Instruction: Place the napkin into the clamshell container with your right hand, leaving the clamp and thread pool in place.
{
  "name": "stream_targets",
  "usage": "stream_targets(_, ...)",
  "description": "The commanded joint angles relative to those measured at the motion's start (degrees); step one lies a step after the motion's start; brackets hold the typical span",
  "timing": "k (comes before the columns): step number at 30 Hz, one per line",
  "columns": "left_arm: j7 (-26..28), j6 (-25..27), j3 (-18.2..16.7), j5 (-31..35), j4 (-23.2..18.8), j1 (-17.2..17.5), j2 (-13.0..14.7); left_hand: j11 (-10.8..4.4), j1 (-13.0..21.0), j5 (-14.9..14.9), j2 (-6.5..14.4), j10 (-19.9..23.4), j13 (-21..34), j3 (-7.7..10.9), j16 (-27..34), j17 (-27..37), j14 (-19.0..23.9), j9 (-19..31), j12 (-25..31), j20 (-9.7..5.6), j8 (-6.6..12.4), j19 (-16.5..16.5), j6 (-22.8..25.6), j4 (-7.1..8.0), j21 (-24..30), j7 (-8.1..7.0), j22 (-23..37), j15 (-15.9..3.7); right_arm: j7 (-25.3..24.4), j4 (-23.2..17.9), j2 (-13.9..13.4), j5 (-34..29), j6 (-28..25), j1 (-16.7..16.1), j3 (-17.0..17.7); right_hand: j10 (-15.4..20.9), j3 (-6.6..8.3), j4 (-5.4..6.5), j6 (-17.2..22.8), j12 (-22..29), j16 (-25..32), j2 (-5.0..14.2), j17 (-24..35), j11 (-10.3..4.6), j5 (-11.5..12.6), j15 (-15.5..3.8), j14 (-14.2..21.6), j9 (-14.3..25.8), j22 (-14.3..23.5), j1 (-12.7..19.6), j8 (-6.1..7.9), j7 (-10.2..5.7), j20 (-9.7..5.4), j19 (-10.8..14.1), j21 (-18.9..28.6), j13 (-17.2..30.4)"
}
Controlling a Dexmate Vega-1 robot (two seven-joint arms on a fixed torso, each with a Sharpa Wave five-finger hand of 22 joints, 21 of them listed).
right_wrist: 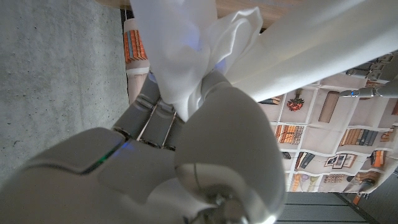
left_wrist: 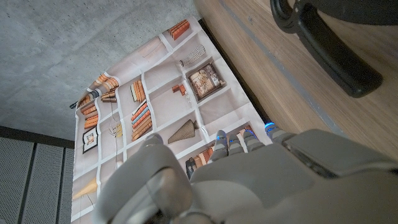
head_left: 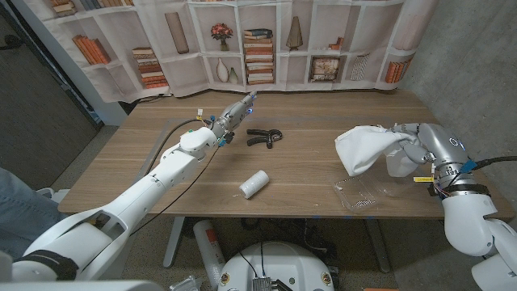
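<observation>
Head view has the right hand (head_left: 408,139) pinching the napkin (head_left: 365,148) aloft above the open container (head_left: 365,192) near the table's right front corner, seemingly ready to lower it in; left hand is open and empty

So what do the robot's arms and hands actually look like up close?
Both arms have smooth white rounded shells with black bands at the joints. A black cable runs along the left arm, with small yellow tags near its wrist. The right arm also carries a yellow tag and a black cable. The left hand and right hand are silver-grey, with small blue lights.
</observation>
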Motion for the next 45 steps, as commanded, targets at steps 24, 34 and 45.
stream_targets(24,0.6,-0.1,-0.4,0.4,-1.4,0.3,0.7,-0.02,0.4,-0.3,0.8,-0.5,0.1,-0.45,0.0,0.2,-3.0,0.1,0.1,0.5,-0.43,-7.4,-1.0,-0.05,-0.2,-0.37,0.3,0.51,-2.3,3.6,-0.5,6.1,-1.2,0.4,-1.0,6.7,2.38,-0.17,1.0,-0.3,0.5,0.29,0.4,-5.57,0.3,-4.83,3.4,0.2,-0.1,-0.7,-0.02,-0.46,-8.28,0.1,0.0,0.9)
stream_targets(34,0.8,0.1,-0.5,0.4,-1.8,0.3,0.8,-0.08,0.4,-0.3,0.8,-0.4,0.1,-0.53,0.0,0.2,-3.0,0.1,0.1,0.48,-0.33,-7.4,-0.9,-0.06,-0.2,-0.33,0.2,0.5,-3.2,5.1,-1.2,7.7,-1.2,0.7,-2.1,6.7,2.8,-0.16,1.2,-0.7,0.4,0.24,0.4,-5.38,0.3,-4.77,3.4,0.2,-0.1,-1.0,-0.02,-0.48,-8.28,0.1,-0.1,1.0)
stream_targets(45,1.2,0.2,-0.8,0.2,-2.3,0.8,1.1,-0.08,0.4,-0.3,0.9,-0.4,0.1,-0.62,0.0,0.2,-3.0,0.1,0.1,0.51,-0.25,-7.5,-0.8,-0.07,-0.2,-0.32,0.2,0.52,-3.5,5.8,-2.3,9.2,-1.9,1.0,-2.9,6.9,3.14,-0.21,1.3,-0.9,0.4,0.16,0.5,-5.4,0.3,-4.79,3.4,0.2,-0.1,-1.3,-0.04,-0.45,-8.28,0.2,-0.3,1.1)
